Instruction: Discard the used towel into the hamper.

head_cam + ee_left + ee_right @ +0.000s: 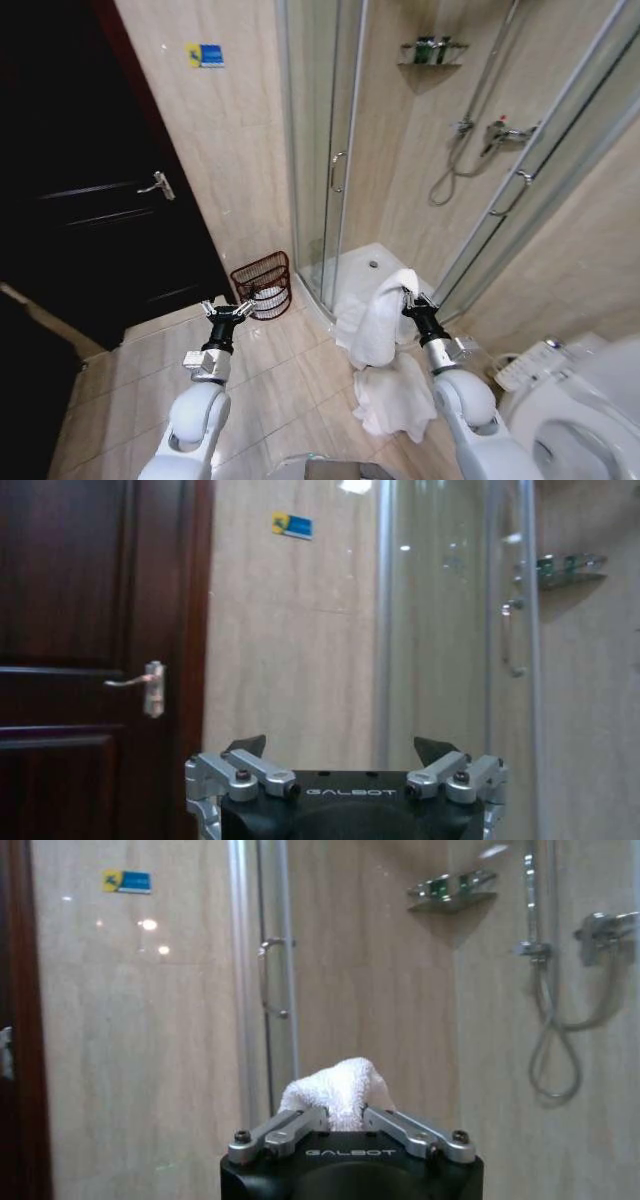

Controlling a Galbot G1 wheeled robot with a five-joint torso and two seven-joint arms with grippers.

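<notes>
A white towel (375,325) hangs from my right gripper (408,294), which is shut on its top fold; its lower end hangs free above another white towel on the floor tiles. In the right wrist view a bunch of the towel (337,1095) sticks up between the closed fingers. The hamper (263,285), a dark red-brown wire basket, stands on the floor against the wall by the shower door, left of the towel. My left gripper (228,310) is open and holds nothing, raised just in front of the hamper; the left wrist view shows the left gripper (340,747) with its fingers spread.
A dark wooden door (90,200) is at the left. The glass shower enclosure (330,150) with its raised white tray (365,265) stands behind the towel. A toilet (575,415) sits at the lower right. Tiled floor lies open between my arms.
</notes>
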